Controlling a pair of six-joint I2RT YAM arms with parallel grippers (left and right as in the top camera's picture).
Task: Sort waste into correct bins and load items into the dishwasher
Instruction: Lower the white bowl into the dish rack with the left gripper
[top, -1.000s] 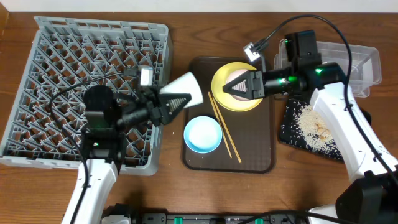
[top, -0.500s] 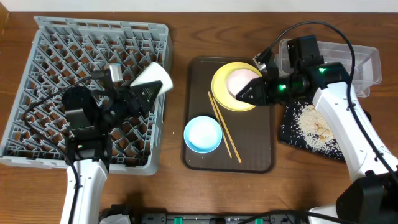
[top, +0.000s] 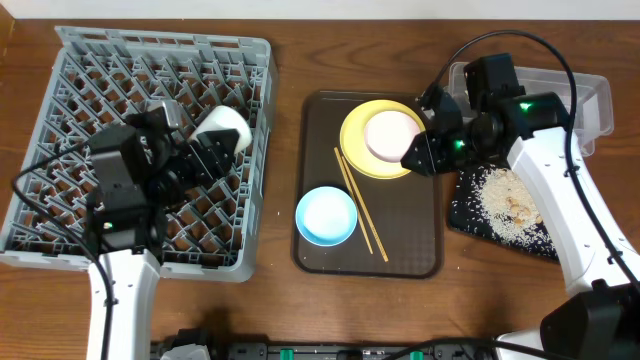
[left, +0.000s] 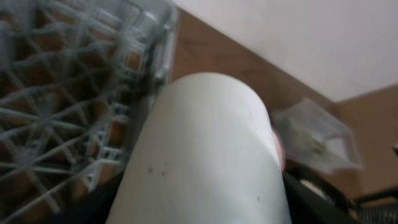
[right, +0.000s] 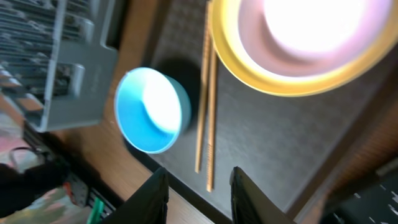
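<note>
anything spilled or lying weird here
Whitish food scraps lie scattered loose across the black tray; the chopsticks lie diagonally on the brown tray. Nothing looks broken.

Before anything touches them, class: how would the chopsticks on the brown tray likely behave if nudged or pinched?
The chopsticks look thin and straight: probably stiff and light. Lying loose on the tray, they may roll or scatter if nudged.
</note>
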